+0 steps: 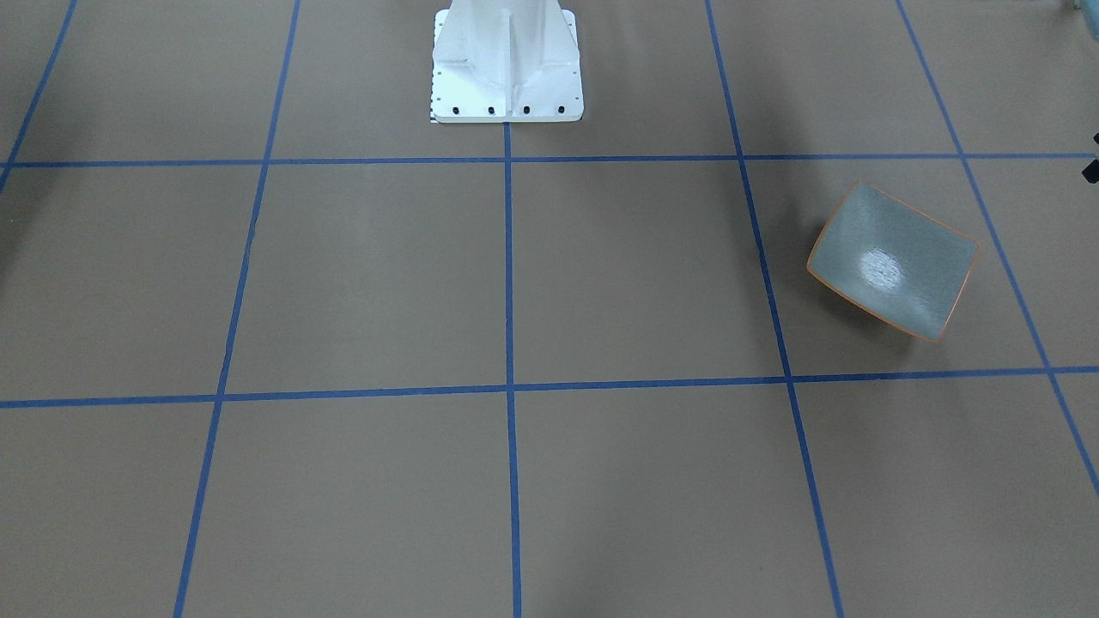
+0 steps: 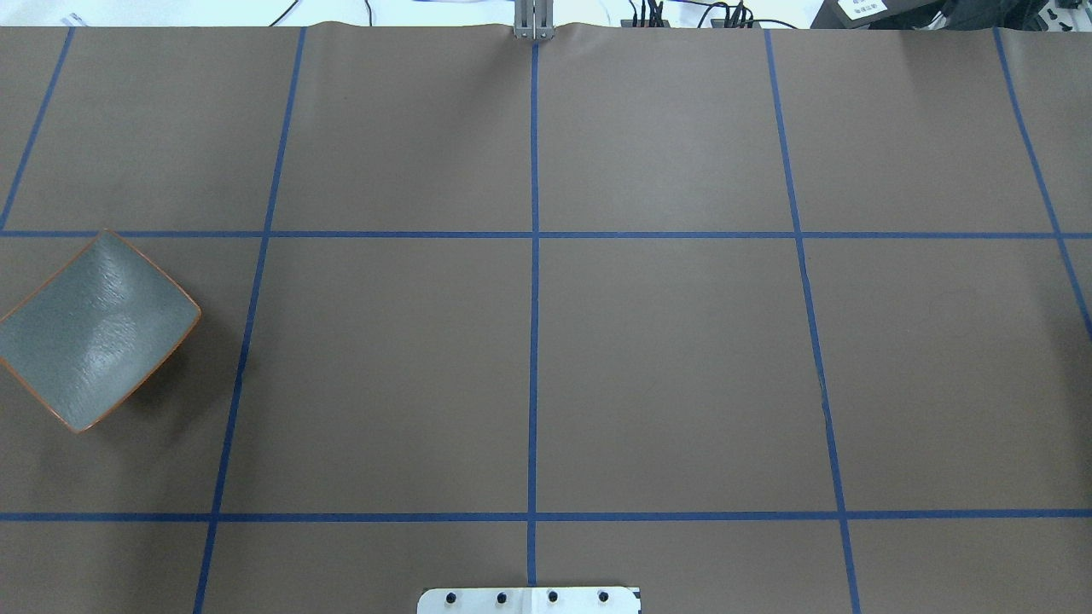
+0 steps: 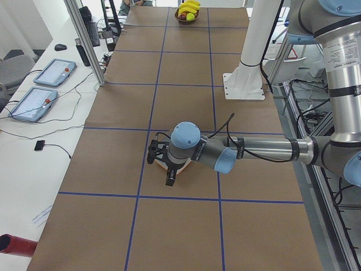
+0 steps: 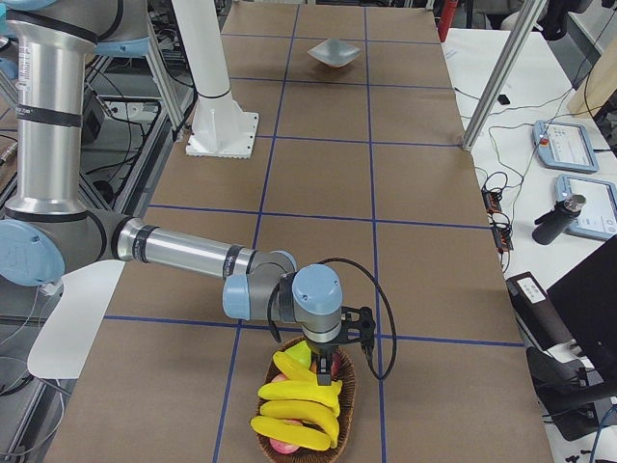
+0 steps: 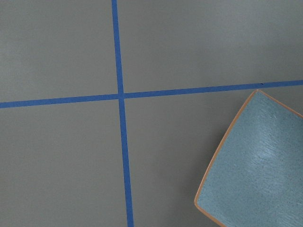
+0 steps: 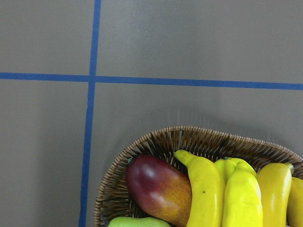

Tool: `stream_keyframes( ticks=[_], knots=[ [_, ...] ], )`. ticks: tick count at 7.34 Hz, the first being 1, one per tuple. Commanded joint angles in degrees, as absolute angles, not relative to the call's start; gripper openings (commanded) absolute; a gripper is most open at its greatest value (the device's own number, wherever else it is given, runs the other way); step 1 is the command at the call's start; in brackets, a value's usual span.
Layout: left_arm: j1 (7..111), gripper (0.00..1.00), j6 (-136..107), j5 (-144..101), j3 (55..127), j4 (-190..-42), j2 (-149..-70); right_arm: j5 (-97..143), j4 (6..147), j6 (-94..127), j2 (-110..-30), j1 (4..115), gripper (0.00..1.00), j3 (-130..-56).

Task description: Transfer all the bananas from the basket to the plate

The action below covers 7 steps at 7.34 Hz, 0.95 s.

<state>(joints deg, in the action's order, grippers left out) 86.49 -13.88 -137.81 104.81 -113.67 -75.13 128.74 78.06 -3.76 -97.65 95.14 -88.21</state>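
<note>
Several yellow bananas (image 4: pixel 299 405) lie in a wicker basket (image 4: pixel 348 386) at the table's right end. They also show in the right wrist view (image 6: pixel 227 194) and far off in the left side view (image 3: pixel 189 7). My right gripper (image 4: pixel 333 369) hangs over the basket's near rim; it is open. The grey-green plate (image 2: pixel 94 328) with an orange rim lies bare at the table's left end, also in the front view (image 1: pixel 893 262) and the left wrist view (image 5: pixel 260 170). My left gripper (image 3: pixel 168 172) hovers over the plate; it is open.
A red-yellow mango (image 6: pixel 156 189) and a green fruit (image 6: pixel 139 222) share the basket (image 6: pixel 142 146). The robot's white pedestal (image 1: pixel 506 60) stands at the table's mid edge on the robot's own side. Metal posts (image 3: pixel 84 39) (image 4: pixel 492 87) stand along the operators' side. Blue tape lines grid the brown table.
</note>
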Motion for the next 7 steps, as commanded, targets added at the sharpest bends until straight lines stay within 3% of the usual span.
stream_keyframes(
  ticks=[1,4,7],
  knots=[
    [86.5,1.0,-13.9,-137.8,105.1,-113.7,-75.1,125.6,78.2,-4.5,-97.2,94.1,0.96,-86.7],
    [86.5,1.0,-13.9,-137.8,105.4,-113.7,-75.1,125.3,78.2,-4.5,-95.5,93.7,0.9,-81.1],
    [86.5,1.0,-13.9,-137.8,105.6,-113.8,-75.2,125.0,78.3,-4.6,-96.1,93.6,0.85,-80.2]
  ],
)
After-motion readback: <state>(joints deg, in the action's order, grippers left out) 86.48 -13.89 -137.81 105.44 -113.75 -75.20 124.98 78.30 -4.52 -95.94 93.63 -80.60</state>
